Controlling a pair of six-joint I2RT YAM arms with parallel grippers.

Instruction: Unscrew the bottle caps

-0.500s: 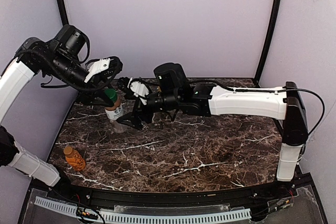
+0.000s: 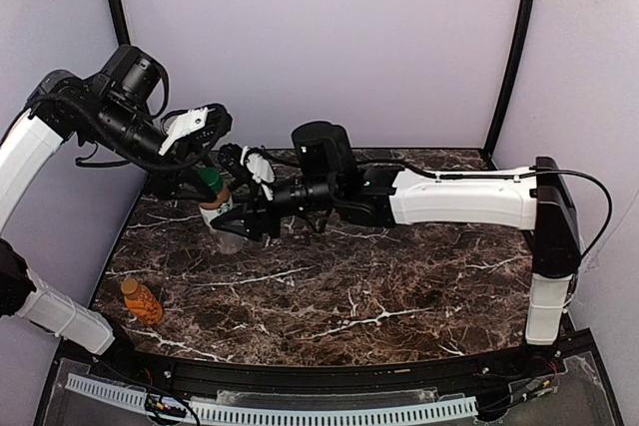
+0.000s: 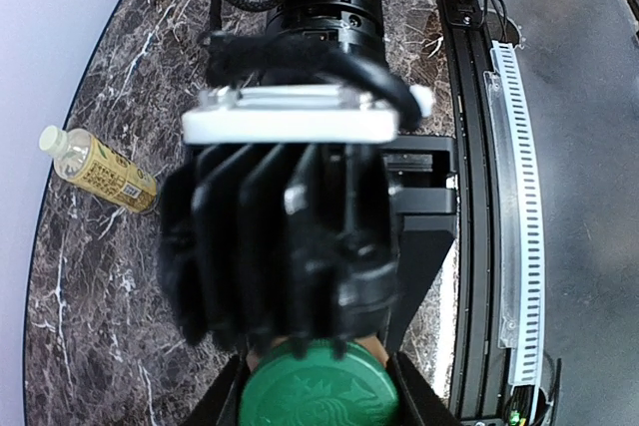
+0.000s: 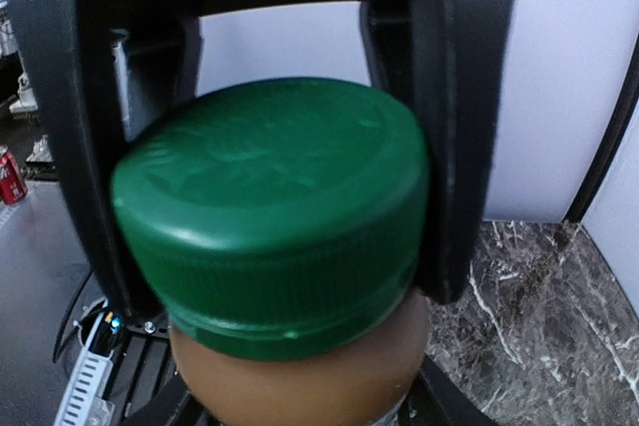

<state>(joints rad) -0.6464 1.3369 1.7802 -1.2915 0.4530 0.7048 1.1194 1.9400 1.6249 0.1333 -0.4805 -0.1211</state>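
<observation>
A short brownish white-labelled bottle (image 2: 220, 218) hangs above the table's back left. My left gripper (image 2: 207, 171) is shut on its green cap (image 3: 319, 391), a black finger (image 4: 454, 127) on each side of the cap. My right gripper (image 2: 238, 218) reaches in from the right, its jaws closing on the brown body (image 4: 300, 376) under the cap. The bumpy orange bottle (image 2: 142, 301) stands near the front left edge. In the left wrist view the yellow-labelled bottle (image 3: 100, 169) stands upright on the marble.
The dark marble table (image 2: 399, 286) is walled by pale panels at the back and sides. A black rail with a white toothed strip (image 2: 300, 411) runs along the near edge. Both arms crowd the back left corner.
My right gripper has slid left up to the held bottle and is closing its jaws around the body. The left gripper keeps its hold on the cap.
</observation>
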